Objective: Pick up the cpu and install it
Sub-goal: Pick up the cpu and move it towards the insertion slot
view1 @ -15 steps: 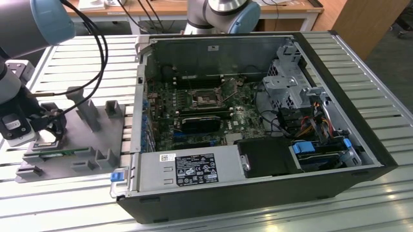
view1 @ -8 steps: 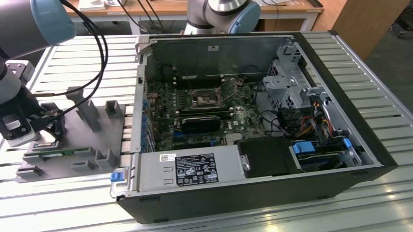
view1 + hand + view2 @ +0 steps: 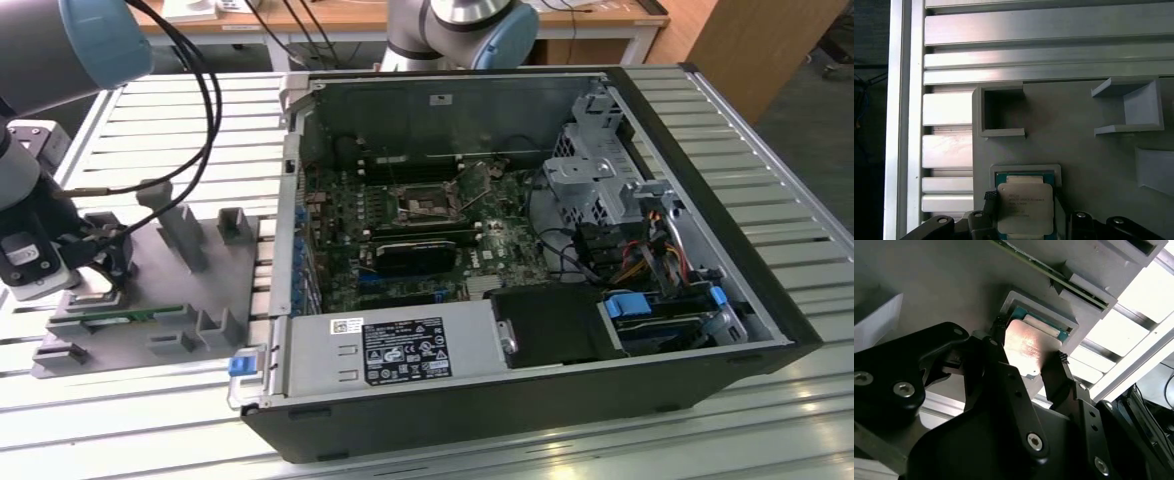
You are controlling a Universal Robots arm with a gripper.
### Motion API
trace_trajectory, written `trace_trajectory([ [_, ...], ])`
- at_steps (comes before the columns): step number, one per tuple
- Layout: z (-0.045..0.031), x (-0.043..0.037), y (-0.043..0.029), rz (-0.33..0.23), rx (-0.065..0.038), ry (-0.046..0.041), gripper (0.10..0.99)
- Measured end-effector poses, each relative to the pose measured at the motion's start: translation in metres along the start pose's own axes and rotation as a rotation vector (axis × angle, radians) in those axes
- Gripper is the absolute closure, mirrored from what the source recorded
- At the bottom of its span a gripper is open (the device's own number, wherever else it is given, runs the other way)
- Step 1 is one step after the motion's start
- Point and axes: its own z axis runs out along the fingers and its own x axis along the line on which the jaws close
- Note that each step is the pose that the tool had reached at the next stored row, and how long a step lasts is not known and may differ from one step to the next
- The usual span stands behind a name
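The gripper [image 3: 1027, 351] has its 2 fingers [image 3: 1055, 376] clamped on opposite edges of the cpu [image 3: 1026, 344] at the grey holder [image 3: 1059, 127].

Tray [image 3: 154, 285] on the table [image 3: 801, 235], at the exterior view's left of the computer case [image 3: 747, 335], cpu [image 3: 1025, 207] lying in a pocket [image 3: 1024, 169] of the tray, gripper [image 3: 1029, 347] just over it, power supply box [image 3: 387, 350] inside the case

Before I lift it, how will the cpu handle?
The cpu looks like a thin rigid plate, so it likely won't flex. Its smooth metal top suggests it may be slippery. Seated in a recess of the grey fixture, it probably won't slide sideways if pushed.
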Motion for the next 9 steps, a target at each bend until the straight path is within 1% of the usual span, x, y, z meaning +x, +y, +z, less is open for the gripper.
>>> trace_trajectory([
  [4, -0.0031, 0.0001, 0.0003, 0.0, 0.0, 0.0008, 0.545],
  [9, -0.0036, 0.0001, 0.0004, 0.0, 0.0, 0.0016, 0.545],
])
